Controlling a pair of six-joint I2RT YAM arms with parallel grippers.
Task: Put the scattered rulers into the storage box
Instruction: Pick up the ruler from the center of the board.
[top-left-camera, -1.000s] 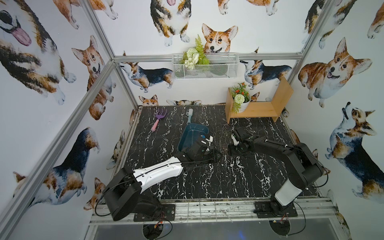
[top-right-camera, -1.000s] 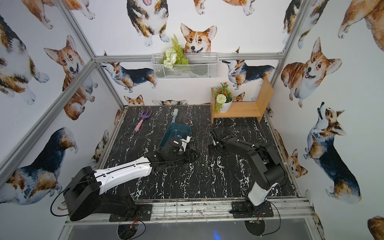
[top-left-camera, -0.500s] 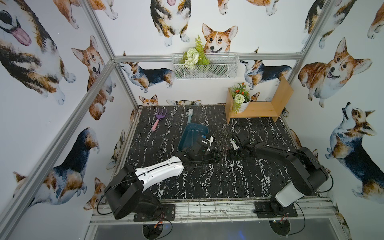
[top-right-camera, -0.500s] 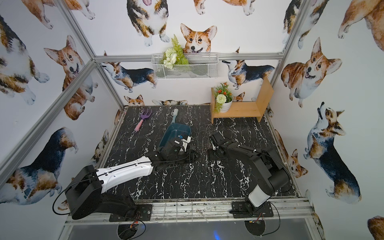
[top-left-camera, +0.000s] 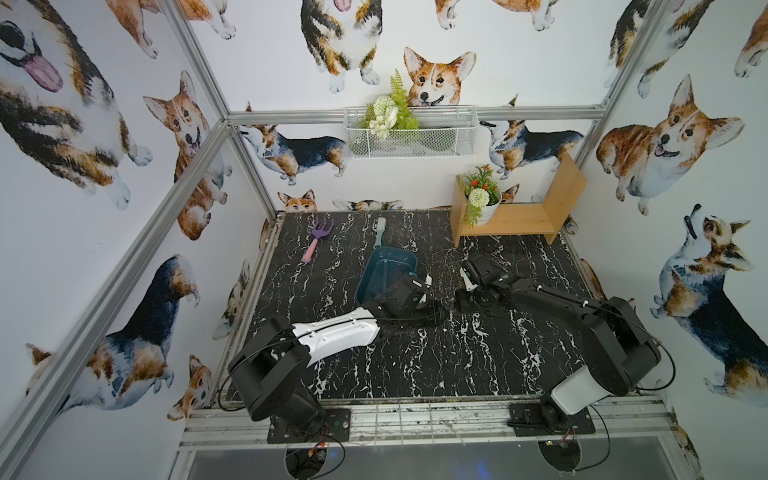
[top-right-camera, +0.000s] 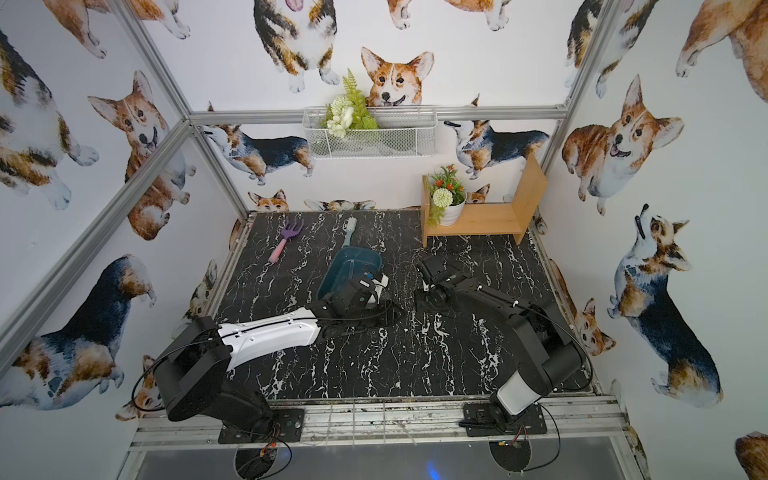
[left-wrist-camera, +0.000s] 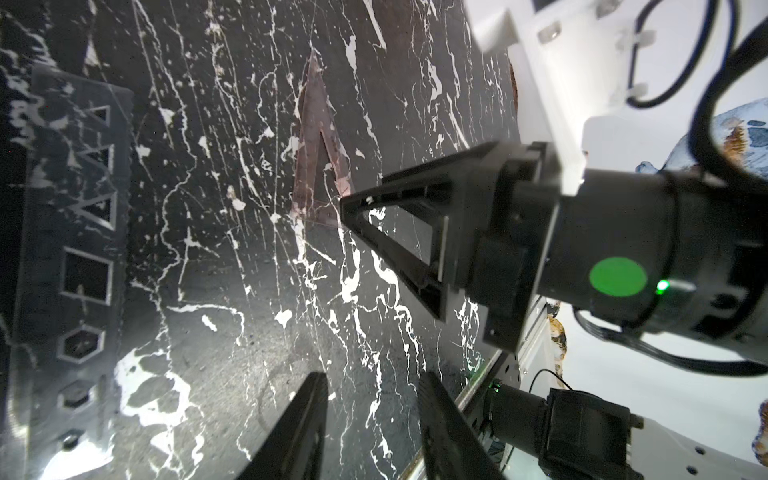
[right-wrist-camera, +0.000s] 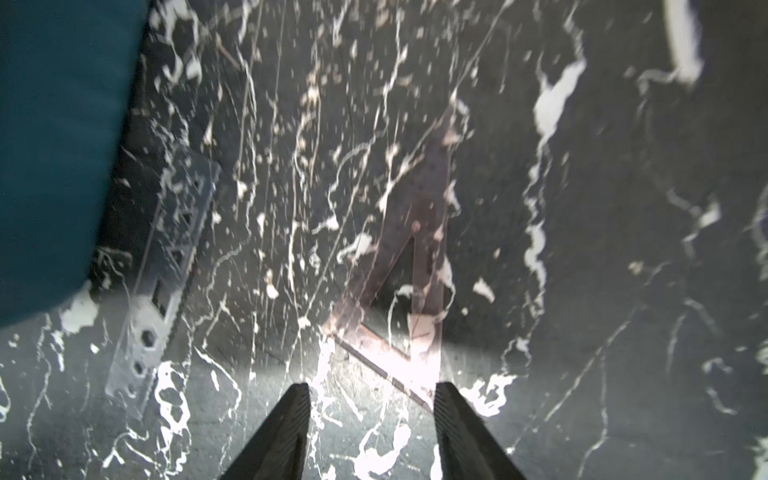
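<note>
A reddish see-through triangular ruler (right-wrist-camera: 409, 266) lies flat on the black marble table (top-left-camera: 415, 357). My right gripper (right-wrist-camera: 372, 399) is low over the ruler's near corner, open, with that corner just off one fingertip. From the left wrist view the right gripper (left-wrist-camera: 349, 205) touches the table at the triangular ruler (left-wrist-camera: 318, 158). A clear stencil ruler (right-wrist-camera: 166, 257) lies flat beside the teal storage box (right-wrist-camera: 54, 145). My left gripper (left-wrist-camera: 370, 415) hangs open and empty near it. In both top views the storage box (top-left-camera: 376, 259) (top-right-camera: 365, 253) sits mid-table, with the left gripper (top-left-camera: 424, 286) at its near right corner.
A purple-and-pink toy rake (top-left-camera: 318, 239) and a pale green brush (top-left-camera: 379, 230) lie at the back of the table. A wooden shelf (top-left-camera: 519, 216) with a potted plant (top-left-camera: 482, 203) stands at the back right. On the back wall hangs a white wire basket (top-left-camera: 409, 133).
The right gripper's jaws have narrowed over the triangular ruler's corner and its arm has sunk lower. The left arm has shifted to the right.
</note>
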